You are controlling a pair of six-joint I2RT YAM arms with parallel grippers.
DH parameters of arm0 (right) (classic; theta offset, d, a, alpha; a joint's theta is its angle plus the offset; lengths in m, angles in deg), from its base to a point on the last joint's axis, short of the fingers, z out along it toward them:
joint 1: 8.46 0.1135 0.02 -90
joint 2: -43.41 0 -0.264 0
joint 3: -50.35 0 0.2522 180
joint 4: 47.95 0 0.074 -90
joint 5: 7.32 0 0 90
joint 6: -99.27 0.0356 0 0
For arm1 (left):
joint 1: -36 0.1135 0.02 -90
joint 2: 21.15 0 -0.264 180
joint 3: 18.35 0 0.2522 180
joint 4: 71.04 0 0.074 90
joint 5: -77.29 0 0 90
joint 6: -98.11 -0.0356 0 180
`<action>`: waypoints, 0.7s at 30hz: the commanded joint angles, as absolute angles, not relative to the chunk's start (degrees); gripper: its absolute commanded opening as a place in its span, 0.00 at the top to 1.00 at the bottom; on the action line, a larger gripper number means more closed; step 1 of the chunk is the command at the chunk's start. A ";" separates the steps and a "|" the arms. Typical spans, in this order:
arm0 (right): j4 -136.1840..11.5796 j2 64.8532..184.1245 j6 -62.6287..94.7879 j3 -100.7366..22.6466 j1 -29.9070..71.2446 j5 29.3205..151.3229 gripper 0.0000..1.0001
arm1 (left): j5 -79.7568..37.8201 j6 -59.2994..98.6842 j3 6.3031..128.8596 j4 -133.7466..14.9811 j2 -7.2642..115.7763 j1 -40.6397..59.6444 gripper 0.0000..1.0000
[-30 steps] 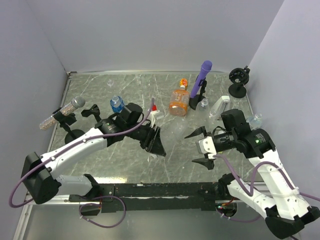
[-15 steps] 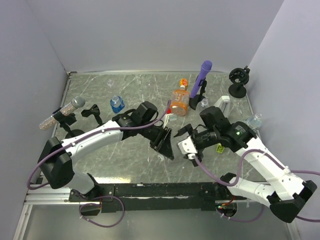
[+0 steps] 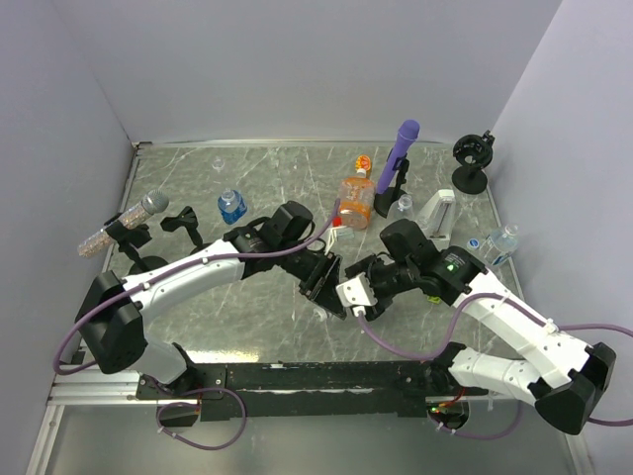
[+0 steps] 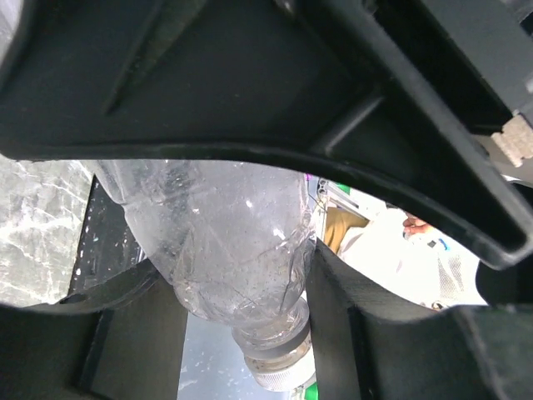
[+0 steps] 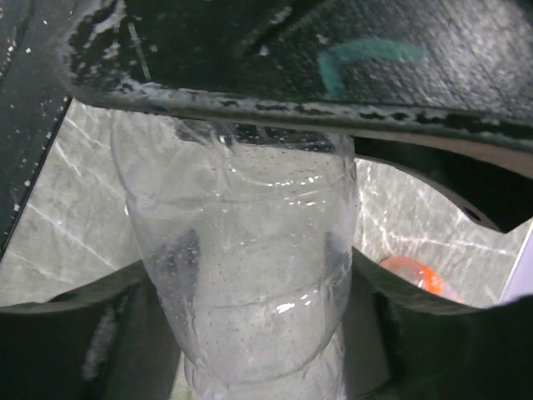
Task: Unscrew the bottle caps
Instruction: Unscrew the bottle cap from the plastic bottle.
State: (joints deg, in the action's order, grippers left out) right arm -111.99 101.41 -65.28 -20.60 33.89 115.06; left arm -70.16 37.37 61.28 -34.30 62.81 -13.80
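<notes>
A clear plastic bottle (image 4: 218,242) hangs between the two arms above the middle of the table. My left gripper (image 4: 243,333) is shut on its shoulder, and its white cap (image 4: 279,368) sticks out past the fingertips. In the right wrist view the same bottle (image 5: 250,275) fills the gap of my right gripper (image 5: 258,367), with both black fingers (image 5: 391,333) against its sides. From above, the left gripper (image 3: 324,282) and the right gripper (image 3: 352,295) meet tip to tip and hide the bottle. Other bottles stand farther back.
A blue-labelled bottle (image 3: 231,206) stands at the back left. An orange bottle (image 3: 353,201) and a purple stick (image 3: 400,148) stand at the back middle. Clear bottles (image 3: 499,240) lie at the right near a black stand (image 3: 472,158). A grey microphone (image 3: 124,220) sits at the left.
The right arm has swung left to the bottle held by the left gripper, and its jaws have come in from wide open onto the bottle. The left gripper moved slightly right, still holding.
</notes>
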 commanded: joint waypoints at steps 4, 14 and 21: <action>-113.91 99.66 -65.09 -20.98 34.61 118.27 0.66 | -70.55 36.68 61.94 -37.42 61.47 -13.92 0.65; -114.88 95.53 -59.91 -17.99 33.12 121.43 0.80 | -51.41 35.36 64.67 -31.44 53.04 -12.51 0.08; -114.18 94.21 -50.95 -15.80 27.68 126.79 0.84 | -37.42 37.81 59.68 -35.55 42.06 -11.55 0.01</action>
